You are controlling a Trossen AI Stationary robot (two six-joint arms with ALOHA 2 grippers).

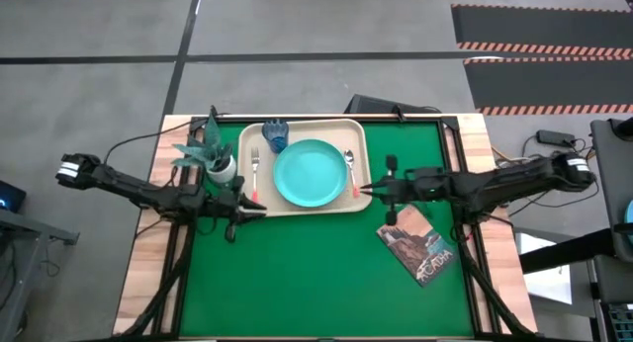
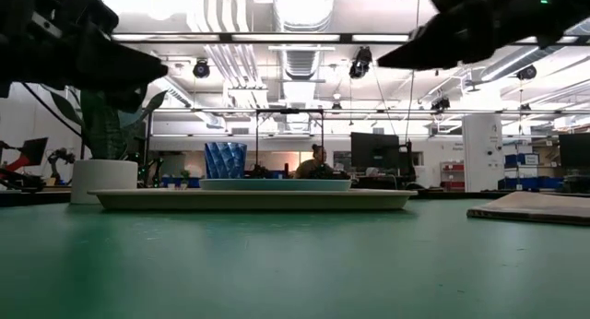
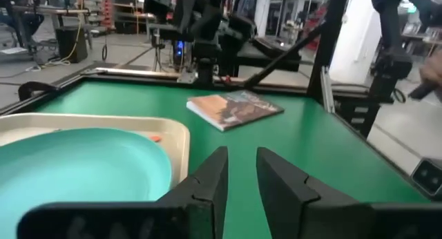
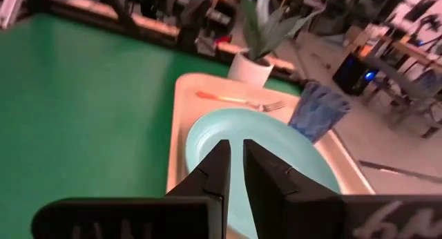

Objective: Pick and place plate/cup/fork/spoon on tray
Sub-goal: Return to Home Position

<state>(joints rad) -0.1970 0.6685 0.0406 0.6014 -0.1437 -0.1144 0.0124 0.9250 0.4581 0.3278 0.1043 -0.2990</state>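
The beige tray [image 1: 297, 209] lies at the table's far middle. On it rest the turquoise plate [image 1: 311, 173], the blue cup [image 1: 276, 135] at its far left, the fork [image 1: 254, 169] left of the plate and the spoon [image 1: 349, 169] right of it. My left gripper [image 1: 259, 211] hovers at the tray's near left corner, slightly open and empty; its wrist view shows the plate [image 3: 83, 163]. My right gripper [image 1: 366, 191] hovers at the tray's right edge, shut and empty, pointing over the plate [image 4: 276, 153] toward the cup [image 4: 319, 111] and fork [image 4: 238, 101].
A white pot with a green plant [image 1: 223, 167] stands just left of the tray. A brown-covered book [image 1: 419, 242] lies on the green mat right of centre, below my right arm. The near half of the mat is bare but for the book. A person sits in the room beyond the table [image 2: 318, 162].
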